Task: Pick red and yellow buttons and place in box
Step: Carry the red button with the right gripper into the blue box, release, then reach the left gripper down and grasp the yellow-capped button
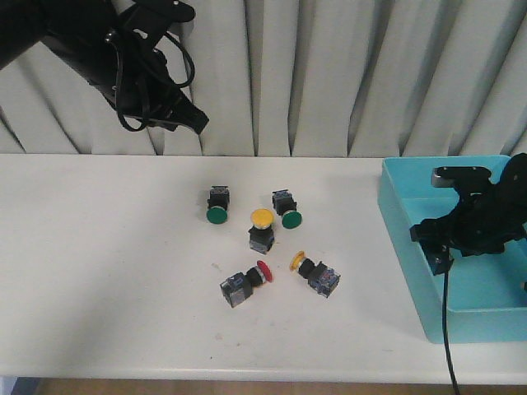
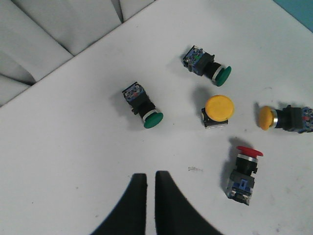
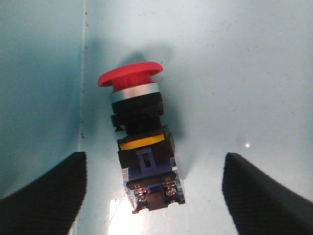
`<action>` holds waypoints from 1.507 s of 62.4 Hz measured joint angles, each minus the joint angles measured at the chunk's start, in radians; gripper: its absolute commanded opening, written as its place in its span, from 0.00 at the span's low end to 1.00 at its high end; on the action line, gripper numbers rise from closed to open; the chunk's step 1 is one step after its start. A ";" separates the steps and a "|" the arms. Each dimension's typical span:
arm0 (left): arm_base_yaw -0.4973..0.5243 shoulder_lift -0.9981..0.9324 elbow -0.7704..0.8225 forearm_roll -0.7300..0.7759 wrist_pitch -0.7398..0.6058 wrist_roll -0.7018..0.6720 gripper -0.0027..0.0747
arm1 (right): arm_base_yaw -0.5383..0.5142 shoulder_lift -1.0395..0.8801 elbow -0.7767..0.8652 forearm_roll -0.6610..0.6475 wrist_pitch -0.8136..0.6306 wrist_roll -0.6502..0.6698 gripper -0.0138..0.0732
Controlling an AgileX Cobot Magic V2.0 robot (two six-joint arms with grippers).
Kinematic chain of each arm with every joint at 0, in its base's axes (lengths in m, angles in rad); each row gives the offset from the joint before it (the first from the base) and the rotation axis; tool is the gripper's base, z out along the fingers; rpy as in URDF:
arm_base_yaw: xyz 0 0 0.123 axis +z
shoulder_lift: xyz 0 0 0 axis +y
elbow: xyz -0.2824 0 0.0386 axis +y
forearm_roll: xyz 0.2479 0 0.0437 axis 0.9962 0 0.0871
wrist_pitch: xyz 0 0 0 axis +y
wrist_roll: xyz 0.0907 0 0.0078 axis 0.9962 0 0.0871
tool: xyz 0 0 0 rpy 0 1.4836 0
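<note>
Red and yellow buttons lie in a loose cluster on the white counter (image 1: 99, 271), near its middle, along with two green-capped ones. High at the left, the left gripper (image 2: 146, 196) hangs above the counter in front of the grey curtain (image 1: 329, 74); in the left wrist view its fingers (image 2: 132, 205) stand nearly together with only a narrow slit between them, holding nothing. Below it, the leftmost green button (image 1: 216, 206) lies on its side. Nearer the front edge lies the red button (image 1: 244, 283), tipped over with its cap pointing toward the right. Behind it and a little to the right, the upright yellow button (image 1: 261, 228) stands with its cap facing up. Just right of that, the second green button (image 1: 286, 210) lies on its side, and nearer the front edge the tilted yellow button (image 1: 314, 272) rests on its side, cap toward the left. Well apart at the right stands the turquoise box (image 1: 401, 214), with the right gripper (image 3: 154, 191) lowered inside it near the left wall. Its fingers (image 3: 49, 196) are spread wide apart, released, and between them a second red button (image 3: 142, 142) lies on the box floor, touching neither finger, close beside the wall.
</note>
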 measured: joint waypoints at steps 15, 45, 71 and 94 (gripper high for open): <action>0.000 0.000 0.000 0.000 -0.080 0.000 0.34 | 0.000 -0.139 -0.025 0.025 0.046 0.000 0.83; -0.042 0.160 -0.002 -0.023 -0.222 0.000 0.89 | 0.000 -0.570 -0.025 0.078 0.198 -0.004 0.83; -0.099 0.391 -0.002 -0.063 -0.322 0.002 0.82 | 0.000 -0.657 -0.025 0.101 0.234 -0.019 0.83; -0.142 0.535 -0.187 -0.045 -0.293 -0.053 0.81 | 0.000 -0.657 -0.025 0.141 0.240 -0.046 0.83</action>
